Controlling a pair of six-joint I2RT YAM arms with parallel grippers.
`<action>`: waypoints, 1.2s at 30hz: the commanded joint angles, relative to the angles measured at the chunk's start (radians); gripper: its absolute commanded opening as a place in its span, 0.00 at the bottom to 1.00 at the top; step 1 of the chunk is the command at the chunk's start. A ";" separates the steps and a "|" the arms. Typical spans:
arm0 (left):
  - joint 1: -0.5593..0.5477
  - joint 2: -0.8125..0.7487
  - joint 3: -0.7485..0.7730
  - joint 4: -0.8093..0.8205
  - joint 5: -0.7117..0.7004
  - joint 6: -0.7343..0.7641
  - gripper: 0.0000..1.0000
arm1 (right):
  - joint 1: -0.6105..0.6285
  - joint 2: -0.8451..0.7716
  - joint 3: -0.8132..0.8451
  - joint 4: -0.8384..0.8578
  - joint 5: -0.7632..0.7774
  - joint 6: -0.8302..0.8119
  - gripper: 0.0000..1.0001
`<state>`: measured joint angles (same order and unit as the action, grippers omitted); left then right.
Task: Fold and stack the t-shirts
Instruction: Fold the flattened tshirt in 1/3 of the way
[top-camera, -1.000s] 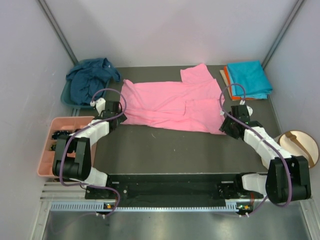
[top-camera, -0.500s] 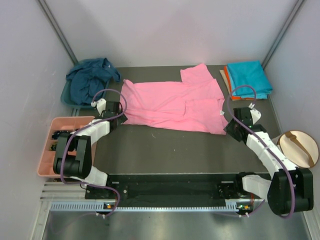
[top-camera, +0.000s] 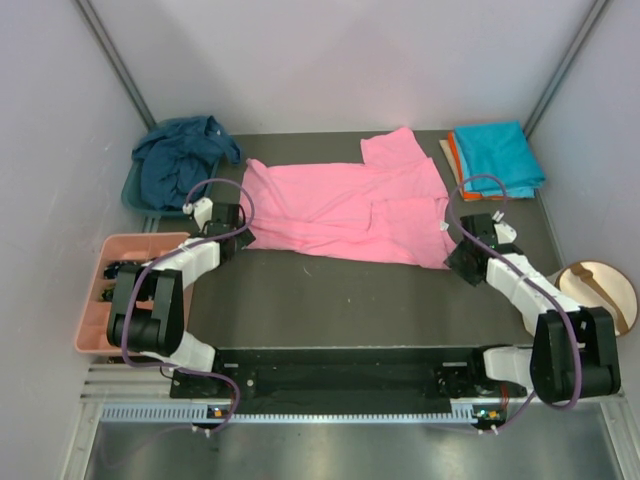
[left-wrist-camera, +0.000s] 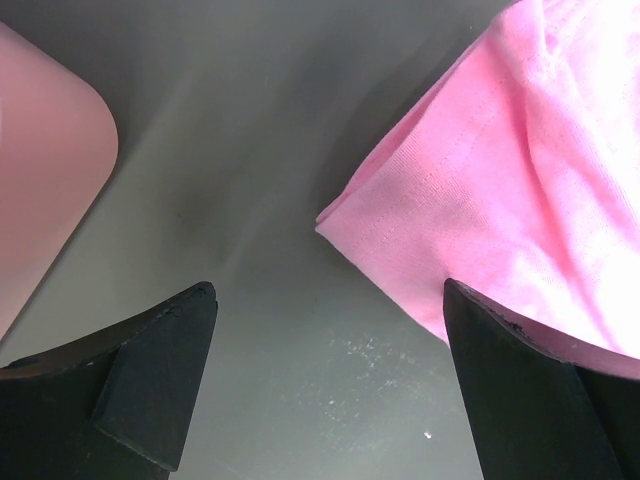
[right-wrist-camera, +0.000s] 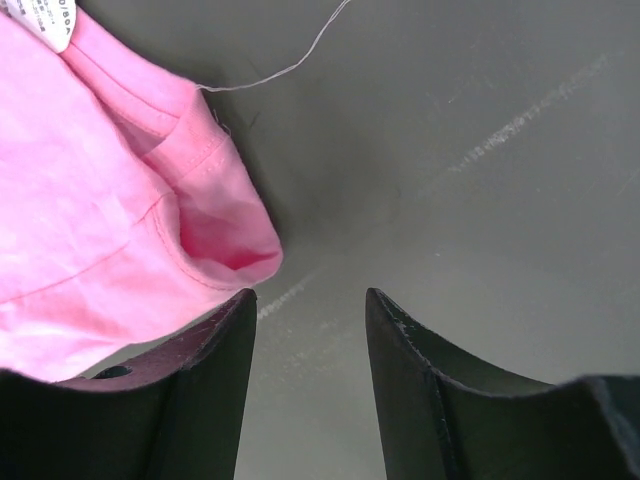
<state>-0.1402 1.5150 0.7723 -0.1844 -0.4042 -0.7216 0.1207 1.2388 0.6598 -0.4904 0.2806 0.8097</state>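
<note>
A: What could go wrong for the two arms from here?

B: Neither arm has hold of the pink t-shirt, which lies spread but rumpled across the middle of the tabletop. The left end effector is spread fully wide and empty, with the shirt's left corner lying below and between its fingers. The right end effector is about half open and also empty. The shirt's right corner sits just beside one finger, not between the two. Closing there would likely nip air or shove the hem aside.

A: Anything else?

B: That right corner is doubled over, so a pinch may catch only one layer and skew the fold. A loose thread trails off it and could snag.

A: And room to move?

B: The near half of the tabletop is bare, which suits a fold toward the bases. At the far side, one sleeve reaches about to the back edge. The salmon tray sits close by the left arm. Beyond it is the teal basin with the navy t-shirt heaped in it. At the far right corner the turquoise t-shirt lies folded on the orange t-shirt, near the right arm. A wide swing could disturb that stack.
</note>
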 joint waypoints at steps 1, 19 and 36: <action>-0.002 0.016 0.041 0.022 0.004 0.013 0.99 | -0.036 0.008 0.009 0.059 0.014 0.031 0.48; -0.002 0.017 0.033 0.020 -0.002 0.016 0.99 | -0.052 0.090 0.064 0.122 -0.021 0.094 0.49; -0.002 0.020 0.032 0.020 -0.007 0.016 0.99 | -0.053 0.156 0.087 0.141 -0.060 0.077 0.50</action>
<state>-0.1402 1.5345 0.7818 -0.1848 -0.4046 -0.7113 0.0761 1.3838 0.7094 -0.3813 0.2344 0.8867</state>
